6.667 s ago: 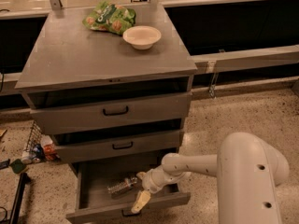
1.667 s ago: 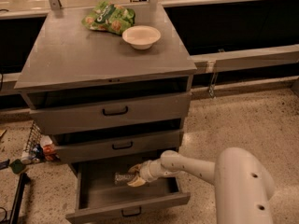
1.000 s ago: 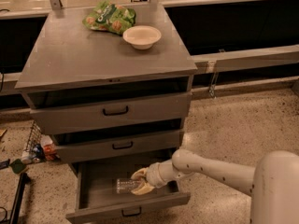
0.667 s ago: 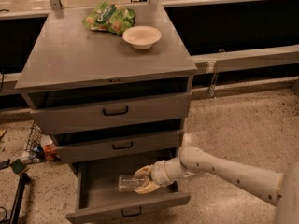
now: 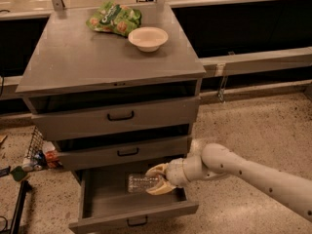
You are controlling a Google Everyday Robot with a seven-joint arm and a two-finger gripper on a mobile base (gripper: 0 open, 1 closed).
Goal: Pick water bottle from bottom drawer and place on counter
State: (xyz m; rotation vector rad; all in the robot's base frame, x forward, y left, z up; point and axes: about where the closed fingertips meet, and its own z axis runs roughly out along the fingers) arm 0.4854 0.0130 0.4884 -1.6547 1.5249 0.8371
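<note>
The single white arm comes in from the lower right, slanting up and leftward toward the bottom drawer. It bends at a rounded joint just right of that drawer, where the wrist levels out. The hand sits over the drawer's right part. Its two cream fingers, one above and one below, clasp the near end of the water bottle.

Water bottle sideways in claw over bottom drawer
</note>
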